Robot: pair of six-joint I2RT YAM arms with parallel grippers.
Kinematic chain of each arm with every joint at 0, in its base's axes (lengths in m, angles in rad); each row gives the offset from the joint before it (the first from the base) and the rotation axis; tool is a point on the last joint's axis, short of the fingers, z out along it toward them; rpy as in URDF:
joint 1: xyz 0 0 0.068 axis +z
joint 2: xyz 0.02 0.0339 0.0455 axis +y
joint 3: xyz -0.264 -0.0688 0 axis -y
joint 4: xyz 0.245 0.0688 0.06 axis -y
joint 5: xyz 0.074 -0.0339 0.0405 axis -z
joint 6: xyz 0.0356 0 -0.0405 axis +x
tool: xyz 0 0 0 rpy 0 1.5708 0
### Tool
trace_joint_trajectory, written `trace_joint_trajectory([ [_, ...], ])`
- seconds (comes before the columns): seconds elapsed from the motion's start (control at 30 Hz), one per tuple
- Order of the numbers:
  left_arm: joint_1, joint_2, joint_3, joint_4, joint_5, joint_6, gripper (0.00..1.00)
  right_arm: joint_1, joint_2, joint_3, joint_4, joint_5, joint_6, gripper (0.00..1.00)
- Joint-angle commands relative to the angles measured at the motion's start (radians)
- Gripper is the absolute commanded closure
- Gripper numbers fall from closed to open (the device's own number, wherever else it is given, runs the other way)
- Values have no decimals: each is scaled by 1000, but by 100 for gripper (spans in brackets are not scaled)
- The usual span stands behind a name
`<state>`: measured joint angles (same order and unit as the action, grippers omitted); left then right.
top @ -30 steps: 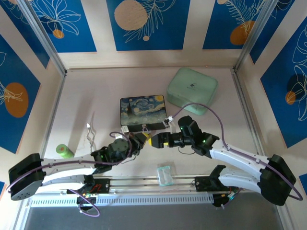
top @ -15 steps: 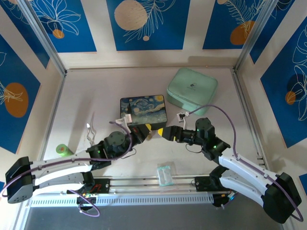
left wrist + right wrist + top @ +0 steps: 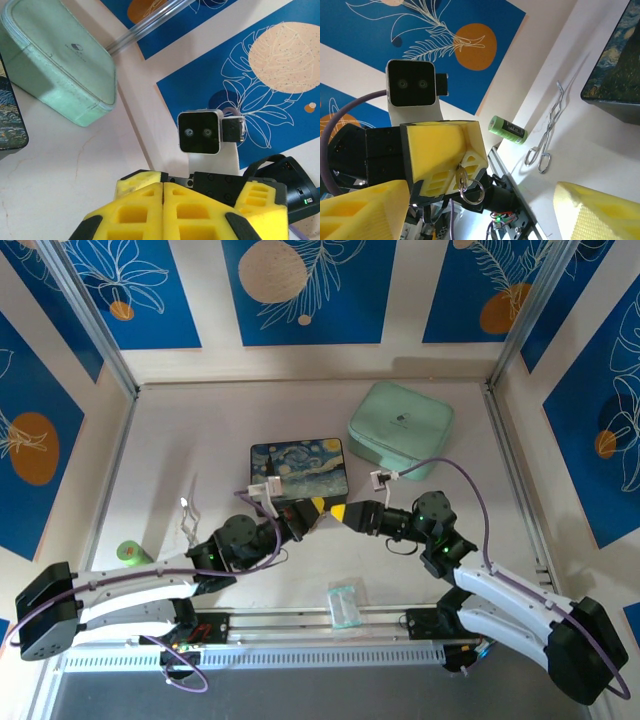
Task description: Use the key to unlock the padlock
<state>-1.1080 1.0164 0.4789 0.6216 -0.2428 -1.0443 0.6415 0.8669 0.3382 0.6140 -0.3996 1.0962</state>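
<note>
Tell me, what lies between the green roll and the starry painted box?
There lie silver wire loops, plainest in the right wrist view.

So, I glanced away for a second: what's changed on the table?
Both grippers moved toward the box: the left gripper, shut on a small ringed metal piece, and the open right gripper facing it. Box, green case, wire loops, roll and packet stayed put.

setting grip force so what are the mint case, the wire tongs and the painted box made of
Mint case: matte faux leather or similar, judging by the seamed edge and soft corners. Wire tongs: bare shiny metal wire, bent into loops. Painted box: rigid, printed lid, dark sides; tin or card, unclear.
</note>
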Motion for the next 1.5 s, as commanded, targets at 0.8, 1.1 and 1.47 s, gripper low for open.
trace_joint_trajectory([
  [0.8, 5, 14, -19, 113, 41, -3, 100, 75, 129, 42, 211, -17, 22, 71],
  [1.1, 5, 49, -37, 158, 46, -30, 100, 87, 145, 48, 217, -20, 16, 88],
  [1.47, 6, 32, -58, 97, -24, -57, 96, 67, 133, 26, 160, -25, 8, 100],
])
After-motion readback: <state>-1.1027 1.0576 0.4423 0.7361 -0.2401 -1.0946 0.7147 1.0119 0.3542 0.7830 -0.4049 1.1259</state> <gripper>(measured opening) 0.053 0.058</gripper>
